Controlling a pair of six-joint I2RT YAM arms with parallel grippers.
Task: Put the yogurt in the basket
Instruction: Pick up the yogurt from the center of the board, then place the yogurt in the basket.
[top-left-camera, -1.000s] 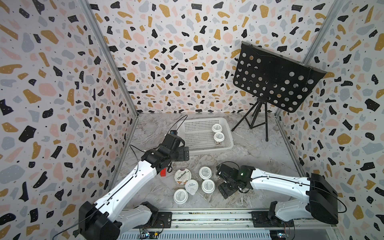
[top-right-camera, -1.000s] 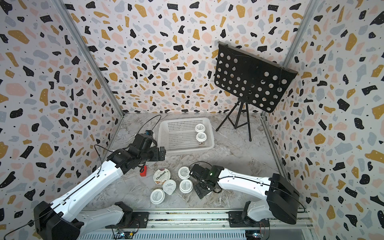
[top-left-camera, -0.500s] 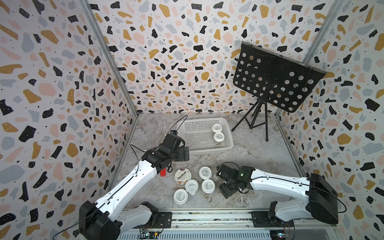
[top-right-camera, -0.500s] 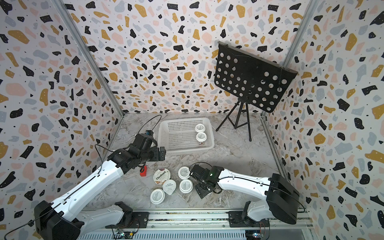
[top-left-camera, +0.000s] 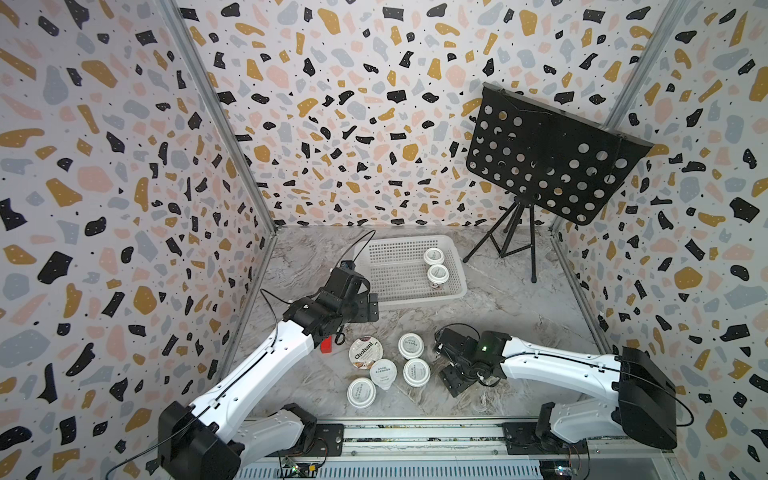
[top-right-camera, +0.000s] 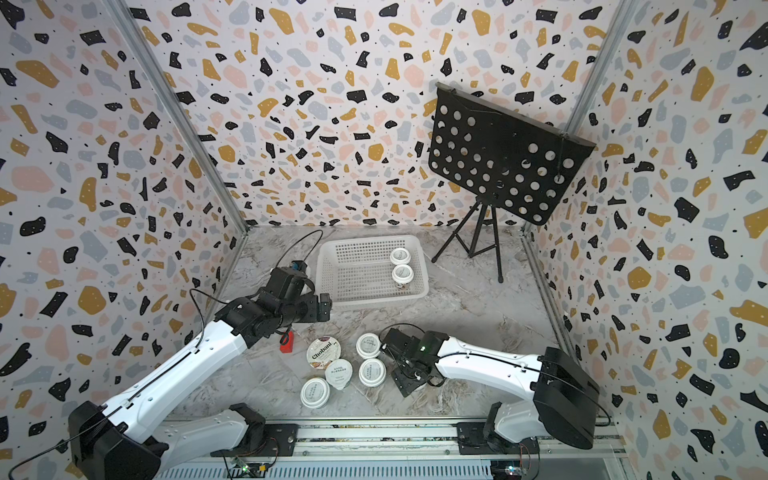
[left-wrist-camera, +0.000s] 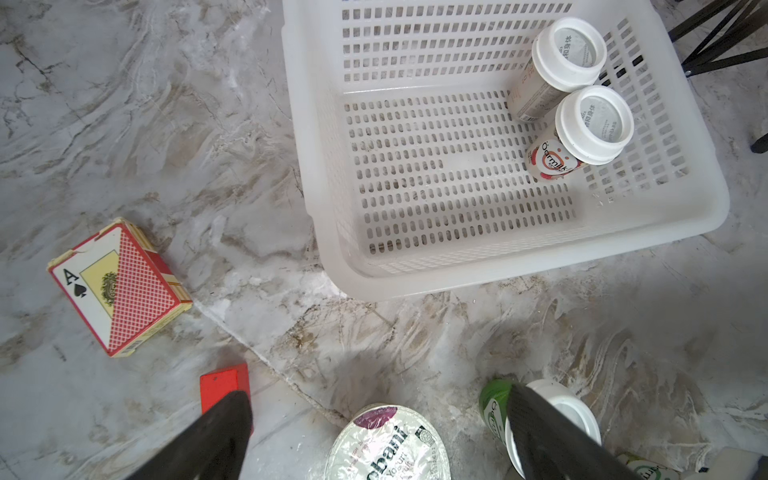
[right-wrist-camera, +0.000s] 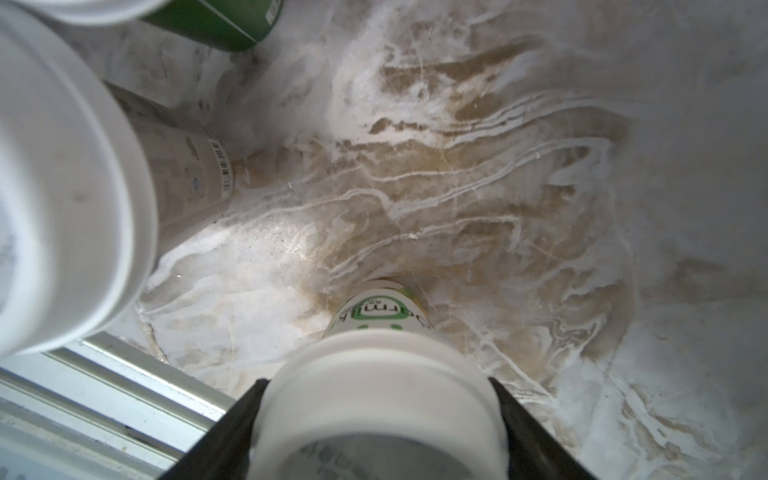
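My right gripper (right-wrist-camera: 377, 386) is shut on the white lid of an upright yogurt cup (right-wrist-camera: 380, 419) with a green label. In both top views that gripper (top-left-camera: 449, 359) hides this cup. Left of it stand several more yogurt cups, among them the wide Chobani one (top-left-camera: 365, 352) and a tabbed one (top-left-camera: 383, 372). My left gripper (left-wrist-camera: 378, 392) hangs open above the Chobani lid (left-wrist-camera: 386, 449), holding nothing. The white basket (top-left-camera: 374, 249) lies behind, near the left gripper (top-left-camera: 368, 307). Two yogurt cups (top-left-camera: 434, 256) (top-left-camera: 438, 274) stand at its right side.
A small red block (top-left-camera: 327, 345) lies under the left arm, and a playing-card box (left-wrist-camera: 118, 286) sits on the floor beside it. A black music stand (top-left-camera: 548, 158) on a tripod (top-left-camera: 519, 245) fills the back right. Patterned walls enclose three sides; a rail (top-left-camera: 415, 432) runs along the front.
The right gripper's jaws have drawn in a little onto the cup's lid. Both arms stay almost where they were.
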